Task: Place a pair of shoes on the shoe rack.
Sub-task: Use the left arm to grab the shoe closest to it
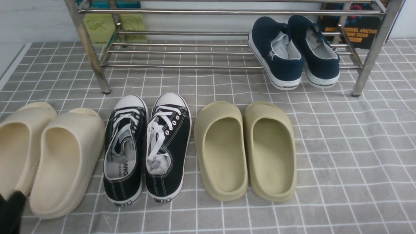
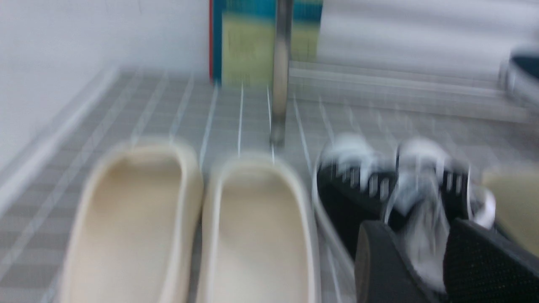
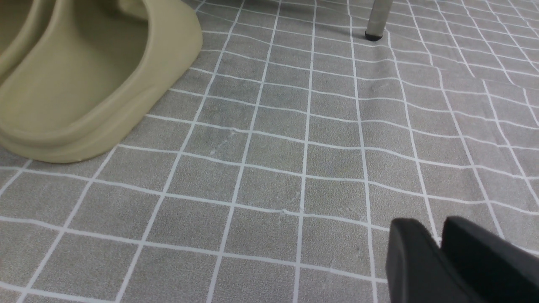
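The two black canvas sneakers with white laces and toe caps stand side by side on the grey checked cloth, the left one (image 1: 125, 149) and the right one (image 1: 167, 146), toes toward the steel shoe rack (image 1: 182, 66). My left gripper (image 1: 11, 211) shows only as a dark tip at the near left corner, well short of the sneakers. In the blurred left wrist view, the left gripper (image 2: 421, 252) is open and empty, with the sneakers (image 2: 349, 189) ahead of it. My right gripper (image 3: 438, 229) is partly open and empty over bare cloth; it is out of the front view.
Beige foam slides (image 1: 48, 156) lie left of the sneakers, olive slides (image 1: 247, 149) to their right. Navy slip-ons (image 1: 292, 52) sit on the right of the rack's lower shelf. Books stand behind the rack. A rack leg (image 3: 377, 21) stands ahead of the right gripper.
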